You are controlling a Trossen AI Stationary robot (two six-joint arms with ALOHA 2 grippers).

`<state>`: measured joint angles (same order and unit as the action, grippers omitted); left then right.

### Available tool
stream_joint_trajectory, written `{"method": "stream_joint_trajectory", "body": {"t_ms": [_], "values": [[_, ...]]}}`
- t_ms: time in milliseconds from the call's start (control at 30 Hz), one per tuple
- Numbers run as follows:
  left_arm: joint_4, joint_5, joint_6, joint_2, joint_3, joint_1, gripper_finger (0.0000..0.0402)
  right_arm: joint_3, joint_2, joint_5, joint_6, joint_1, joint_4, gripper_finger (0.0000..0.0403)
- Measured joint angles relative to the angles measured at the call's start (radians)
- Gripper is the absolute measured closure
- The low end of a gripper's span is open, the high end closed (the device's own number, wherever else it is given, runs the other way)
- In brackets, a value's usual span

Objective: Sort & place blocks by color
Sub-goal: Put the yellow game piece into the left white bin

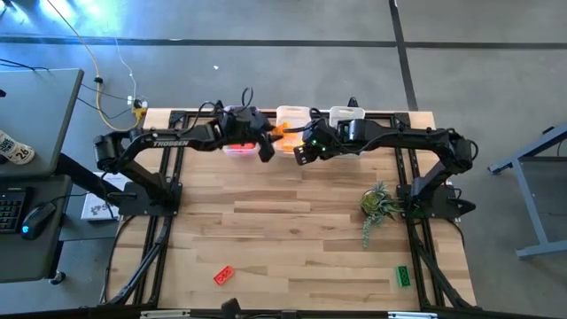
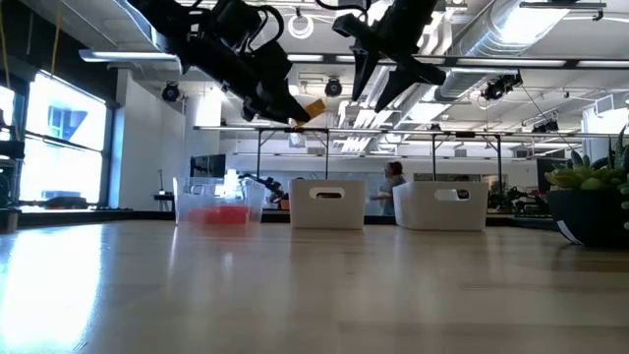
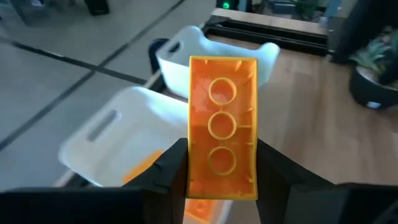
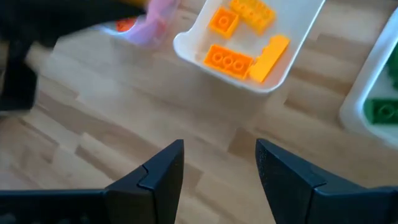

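Observation:
My left gripper [image 1: 267, 147] hangs above the far edge of the table, over the bins, shut on an orange block [image 3: 222, 124] whose hollow underside faces the wrist camera. The same orange block [image 2: 313, 108] shows high in the low view. Below it stands the middle bin [image 3: 118, 140] with orange blocks in it. My right gripper [image 4: 219, 163] hovers open just beside, above bare wood near that middle bin [image 4: 249, 46]. A red block [image 1: 224, 276] and a green block [image 1: 403, 276] lie flat near the table's front edge. My left gripper pinches the orange block's two long sides [image 3: 193, 177] between its two fingers [image 3: 169, 169], at the end of the block nearest the wrist. The block sticks out lengthwise beyond the fingertips, lifted clear above the bins.
Three bins stand in a row at the far edge: the left bin [image 2: 218, 206] holds red blocks, the right bin [image 4: 379, 102] green ones. A green potted plant stands at the right of the table. The two grippers hang close together.

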<state>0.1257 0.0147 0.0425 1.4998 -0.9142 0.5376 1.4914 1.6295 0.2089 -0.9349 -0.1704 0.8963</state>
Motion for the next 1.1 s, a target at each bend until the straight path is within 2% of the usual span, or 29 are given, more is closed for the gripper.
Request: {"method": "stream_joint_trajectory", "body": {"t_ms": [133,300,633,900,1100], "values": [[-0.003,0.018,0.020,0.022,-0.017,0.047,0.0285,0.000,0.000,0.000,-0.098,0.045,0.000,0.0217],[0.005,0.122,0.021,0.084,-0.034,0.083,0.0284,0.000,0.000,0.001,-0.239,0.115,0.000,0.0217],[0.028,0.131,0.066,0.213,-0.111,0.085,0.0282,0.000,0.020,0.009,-0.454,0.271,0.005,0.0217],[0.029,0.123,0.066,0.287,-0.143,0.086,0.0263,0.000,0.070,0.009,-0.481,0.353,0.013,0.0217],[-0.004,0.123,0.066,0.301,-0.144,0.087,0.0235,0.000,0.105,0.009,-0.482,0.364,0.014,0.0217]]}}
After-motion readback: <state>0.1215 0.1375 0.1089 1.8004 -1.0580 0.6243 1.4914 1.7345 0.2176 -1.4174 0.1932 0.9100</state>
